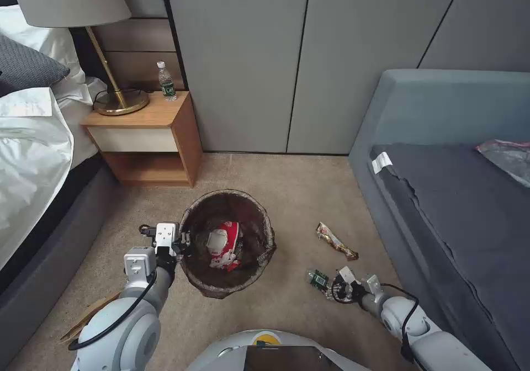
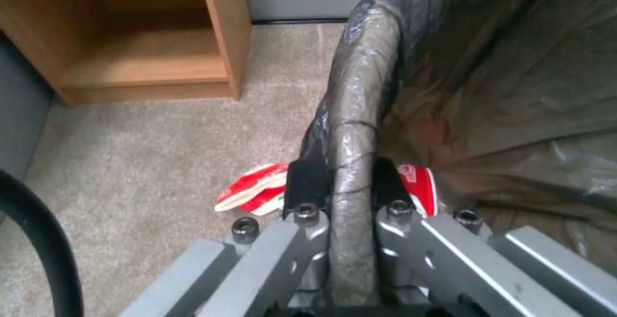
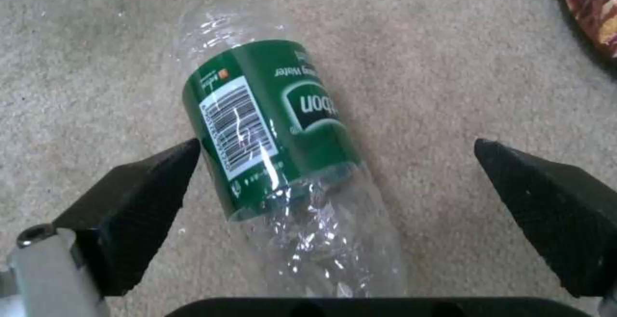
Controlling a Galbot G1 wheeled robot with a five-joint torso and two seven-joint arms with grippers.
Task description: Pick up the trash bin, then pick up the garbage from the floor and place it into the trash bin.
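Biggest stuff first: one bed (image 1: 33, 155) runs down the left edge of the head view, one grey-blue sofa (image 1: 441, 155) fills the right side, and one wooden nightstand (image 1: 146, 139) sits upper left with one lamp (image 1: 72, 6) and one upright water bottle (image 1: 167, 81) on top.

Then the trash bin (image 1: 227, 242), just one, a bit left of center on the carpet, dark bag folded over its rim. One red-white carton (image 1: 223, 245) is lying inside it. The left wrist view shows red-white carton material on both sides of the bin wall, so there might be a second piece outside; can't tell for sure.

The left gripper (image 1: 178, 242) is at the bin's left rim, fingers (image 2: 306, 188) squeezed together on the bagged rim, one inside and one outside.

Lower right of center, the right gripper (image 1: 331, 282) is down at the floor with its fingers (image 3: 144, 191) spread wide around one clear bottle with a green label (image 3: 276, 134). The bottle lies on its side between them, nearer one pad than the other.

Smaller bits: one snack wrapper (image 1: 335, 241) on the carpet right of the bin, and one piece of tan cardboard (image 1: 88, 317) at lower left beside the left arm.
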